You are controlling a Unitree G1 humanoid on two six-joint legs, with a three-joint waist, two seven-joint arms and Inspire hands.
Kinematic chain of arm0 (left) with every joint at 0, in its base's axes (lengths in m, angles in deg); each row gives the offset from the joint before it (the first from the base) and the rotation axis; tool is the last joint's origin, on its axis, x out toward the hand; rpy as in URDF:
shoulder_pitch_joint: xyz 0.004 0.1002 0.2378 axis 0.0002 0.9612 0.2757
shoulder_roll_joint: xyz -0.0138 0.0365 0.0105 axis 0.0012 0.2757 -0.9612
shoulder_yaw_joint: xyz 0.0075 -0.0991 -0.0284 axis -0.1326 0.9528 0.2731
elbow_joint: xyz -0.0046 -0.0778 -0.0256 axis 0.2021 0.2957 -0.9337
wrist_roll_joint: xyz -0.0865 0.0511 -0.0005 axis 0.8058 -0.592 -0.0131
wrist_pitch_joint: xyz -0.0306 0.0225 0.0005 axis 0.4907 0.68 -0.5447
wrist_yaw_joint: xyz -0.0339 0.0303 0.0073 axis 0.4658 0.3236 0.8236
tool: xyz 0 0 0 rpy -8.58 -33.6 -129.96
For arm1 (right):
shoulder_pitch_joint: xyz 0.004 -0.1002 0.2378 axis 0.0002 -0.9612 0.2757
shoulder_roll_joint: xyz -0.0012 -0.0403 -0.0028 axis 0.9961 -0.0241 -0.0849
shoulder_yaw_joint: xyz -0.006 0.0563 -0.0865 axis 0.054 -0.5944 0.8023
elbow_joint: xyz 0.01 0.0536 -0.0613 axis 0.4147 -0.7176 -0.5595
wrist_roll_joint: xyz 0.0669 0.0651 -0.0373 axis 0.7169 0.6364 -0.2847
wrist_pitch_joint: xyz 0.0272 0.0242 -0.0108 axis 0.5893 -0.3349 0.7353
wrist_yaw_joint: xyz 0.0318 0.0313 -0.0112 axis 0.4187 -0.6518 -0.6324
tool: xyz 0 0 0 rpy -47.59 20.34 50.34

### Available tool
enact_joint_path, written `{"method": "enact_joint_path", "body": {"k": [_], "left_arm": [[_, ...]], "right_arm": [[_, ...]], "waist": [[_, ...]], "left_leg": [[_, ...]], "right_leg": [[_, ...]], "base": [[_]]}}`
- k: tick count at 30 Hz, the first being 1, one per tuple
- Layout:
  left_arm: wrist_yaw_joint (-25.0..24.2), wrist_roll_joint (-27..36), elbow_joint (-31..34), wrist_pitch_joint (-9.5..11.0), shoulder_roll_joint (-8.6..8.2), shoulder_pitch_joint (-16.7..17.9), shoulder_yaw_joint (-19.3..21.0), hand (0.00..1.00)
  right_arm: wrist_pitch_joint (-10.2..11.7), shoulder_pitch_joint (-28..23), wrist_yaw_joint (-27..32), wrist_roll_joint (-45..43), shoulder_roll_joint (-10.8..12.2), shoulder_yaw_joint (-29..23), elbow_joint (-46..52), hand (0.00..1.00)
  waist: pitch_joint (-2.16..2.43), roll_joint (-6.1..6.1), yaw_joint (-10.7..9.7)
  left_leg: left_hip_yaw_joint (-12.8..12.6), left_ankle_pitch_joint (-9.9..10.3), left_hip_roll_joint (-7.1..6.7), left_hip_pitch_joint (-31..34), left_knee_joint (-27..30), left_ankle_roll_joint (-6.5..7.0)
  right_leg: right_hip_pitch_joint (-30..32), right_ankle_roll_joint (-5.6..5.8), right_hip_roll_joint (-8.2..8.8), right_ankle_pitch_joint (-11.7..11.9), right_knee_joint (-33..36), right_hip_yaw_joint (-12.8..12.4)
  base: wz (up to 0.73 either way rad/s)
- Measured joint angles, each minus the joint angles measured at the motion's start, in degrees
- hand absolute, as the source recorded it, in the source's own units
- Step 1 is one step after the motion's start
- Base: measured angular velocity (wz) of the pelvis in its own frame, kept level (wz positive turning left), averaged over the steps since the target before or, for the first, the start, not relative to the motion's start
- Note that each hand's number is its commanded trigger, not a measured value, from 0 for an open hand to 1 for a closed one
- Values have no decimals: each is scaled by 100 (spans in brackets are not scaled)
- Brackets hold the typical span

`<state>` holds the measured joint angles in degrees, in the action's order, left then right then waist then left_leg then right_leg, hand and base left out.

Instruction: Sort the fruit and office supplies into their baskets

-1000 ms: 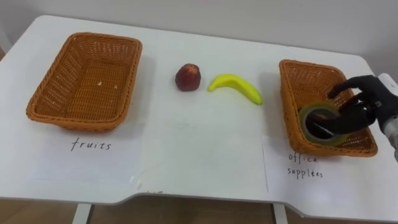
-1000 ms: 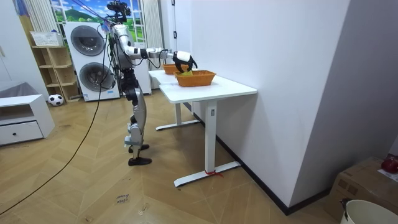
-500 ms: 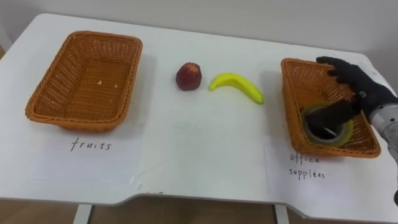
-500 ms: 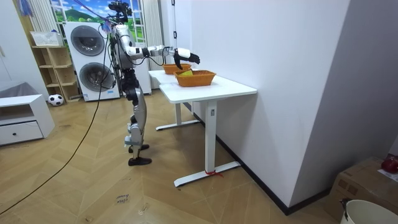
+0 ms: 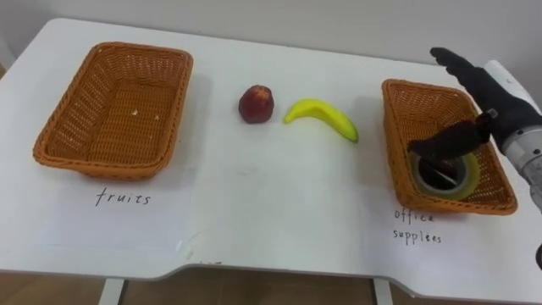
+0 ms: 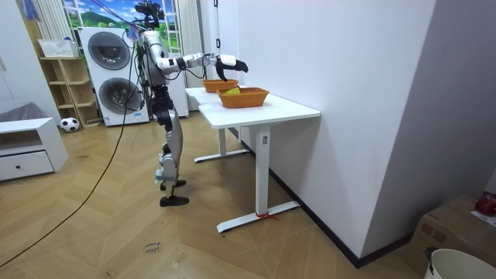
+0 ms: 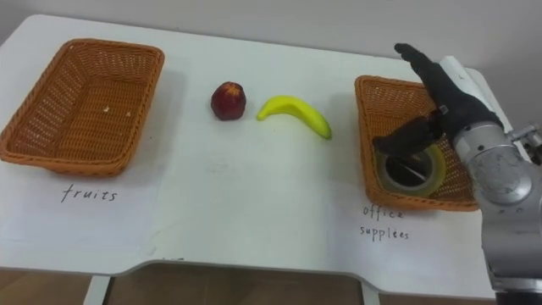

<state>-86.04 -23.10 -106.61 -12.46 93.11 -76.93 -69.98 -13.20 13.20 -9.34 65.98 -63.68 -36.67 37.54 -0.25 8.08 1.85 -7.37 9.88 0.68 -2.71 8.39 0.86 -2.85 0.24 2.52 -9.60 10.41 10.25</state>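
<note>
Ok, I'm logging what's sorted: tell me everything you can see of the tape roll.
The tape roll is a wide ring, yellowish-olive round a dark centre hole. It lies flat in the near end of the right wicker basket, beyond the office supplies label. The open right hand hangs over it, thumb crossing its far edge; contact cannot be told.

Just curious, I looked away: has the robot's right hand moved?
Yes. The right hand rose off the tape roll toward the far rim of the right basket, fingers open.

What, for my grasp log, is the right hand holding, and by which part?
Nothing. The right hand is open above the office-supplies basket; the tape roll lies inside it, ungripped.
</note>
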Motion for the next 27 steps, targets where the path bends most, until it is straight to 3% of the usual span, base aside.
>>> {"method": "enact_joint_path", "body": {"k": [15,21,23,27], "left_arm": [[-126,-8,3,0,-24,5,59,0],[-124,-15,23,3,-21,-12,46,0],[-113,-13,27,4,-21,-12,37,0],[-91,-12,33,4,-22,-15,-15,0]], "right_arm": [[-13,118,72,120,-2,-209,472,0],[12,323,390,468,-6,-259,630,0],[15,324,452,578,-6,-259,637,0],[14,325,703,927,-6,-259,636,0]], "waist": [[27,-41,-9],[30,-34,21],[25,-34,27],[-32,-48,25]], "left_leg": [[-7,0,0,-1,19,0],[11,0,-1,-4,30,0],[20,0,-3,-3,30,0],[39,0,-3,-1,29,0]], "right_leg": [[-2,0,7,1,17,58],[-16,0,7,1,22,52],[-18,0,9,1,22,60],[-16,0,8,1,23,60]], "base": [[0],[1],[2],[0]]}}
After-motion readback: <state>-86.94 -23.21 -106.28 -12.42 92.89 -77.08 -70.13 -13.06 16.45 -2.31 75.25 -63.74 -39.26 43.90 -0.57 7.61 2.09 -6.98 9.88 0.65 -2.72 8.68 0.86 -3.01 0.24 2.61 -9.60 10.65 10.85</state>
